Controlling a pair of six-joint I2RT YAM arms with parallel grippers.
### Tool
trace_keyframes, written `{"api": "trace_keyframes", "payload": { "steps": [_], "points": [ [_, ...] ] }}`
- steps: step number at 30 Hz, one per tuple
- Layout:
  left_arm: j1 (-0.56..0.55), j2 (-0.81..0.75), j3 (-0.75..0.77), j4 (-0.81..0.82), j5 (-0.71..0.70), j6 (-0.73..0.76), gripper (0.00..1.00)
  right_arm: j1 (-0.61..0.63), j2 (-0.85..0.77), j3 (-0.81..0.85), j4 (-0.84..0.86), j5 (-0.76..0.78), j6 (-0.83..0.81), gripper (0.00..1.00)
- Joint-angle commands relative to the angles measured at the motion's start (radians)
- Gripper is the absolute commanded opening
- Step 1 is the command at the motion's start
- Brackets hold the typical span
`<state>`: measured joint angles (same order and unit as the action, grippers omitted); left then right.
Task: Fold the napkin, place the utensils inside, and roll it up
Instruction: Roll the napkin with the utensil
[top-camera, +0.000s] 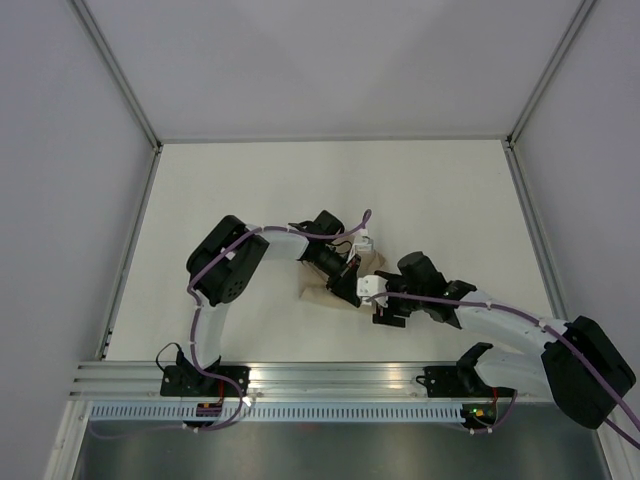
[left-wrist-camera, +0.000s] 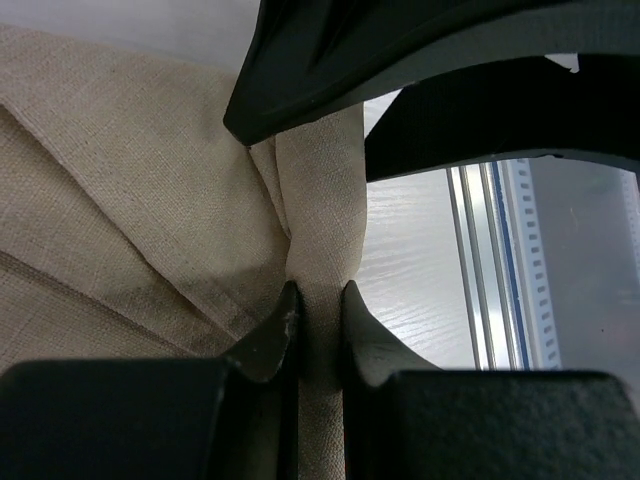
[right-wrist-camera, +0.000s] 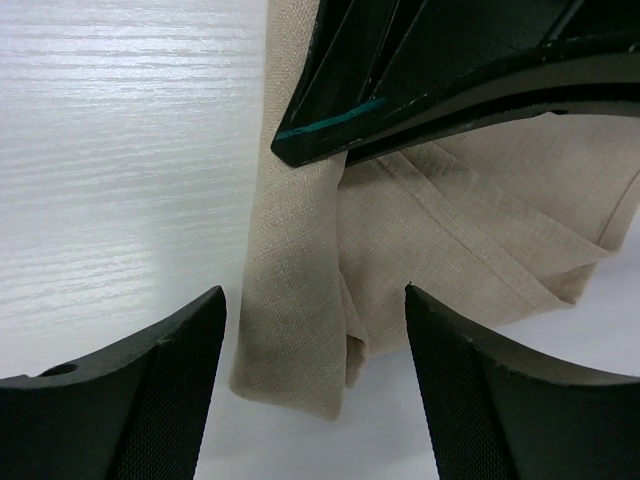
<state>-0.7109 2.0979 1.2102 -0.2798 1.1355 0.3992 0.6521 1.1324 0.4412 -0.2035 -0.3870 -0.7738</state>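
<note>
Plainly, the napkin (top-camera: 322, 292) lies near the middle of the white counter (top-camera: 300, 190), towards the near side, with both arms bent in over it. It is beige-tan, woven, and gathered into several overlapping folds and creases rather than lying flat.

The left arm (top-camera: 225, 265) reaches in from the left. In the left wrist view its jaws are pinched nearly together on a narrow rolled or folded strip of the cloth, with the dark fingers (left-wrist-camera: 278, 335) pressing that strip from either side. Beyond the strip, pale wood-grain counter and a ribbed metal rail (left-wrist-camera: 480, 260) show.

The right arm (top-camera: 520, 325) comes in from the right. Its jaws stand wide apart and grip nothing. In the right wrist view the black fingertips (right-wrist-camera: 160, 385) sit on either side of the napkin's folded edge, apart from the cloth. The left arm's dark finger crosses the top of that view just above the fold, and a thin teal line (right-wrist-camera: 330, 118) runs along its edge.
</note>
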Motion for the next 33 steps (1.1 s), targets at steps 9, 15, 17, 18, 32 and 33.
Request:
{"api": "trace_keyframes", "payload": {
  "steps": [9,15,17,18,32,33],
  "points": [
    [0.004,0.004,-0.005,-0.027,-0.009,-0.011,0.11,0.132,0.027,-0.090,0.147,0.171,-0.048,0.50],
    [0.004,-0.179,-0.101,0.198,-0.204,-0.114,0.28,0.142,0.102,-0.033,0.052,0.186,-0.044,0.27],
    [0.007,-0.257,-0.136,0.293,-0.285,-0.155,0.35,0.142,0.125,0.003,-0.015,0.169,-0.039,0.25],
    [0.007,-0.283,-0.156,0.326,-0.307,-0.175,0.36,0.142,0.133,0.016,-0.039,0.162,-0.038,0.24],
    [0.005,-0.748,-0.437,0.729,-1.132,-0.356,0.42,0.139,0.459,0.346,-0.399,0.007,0.028,0.19],
    [0.005,-0.775,-0.481,0.770,-1.167,-0.362,0.43,0.141,0.484,0.365,-0.416,-0.015,0.028,0.19]
  ]
}}
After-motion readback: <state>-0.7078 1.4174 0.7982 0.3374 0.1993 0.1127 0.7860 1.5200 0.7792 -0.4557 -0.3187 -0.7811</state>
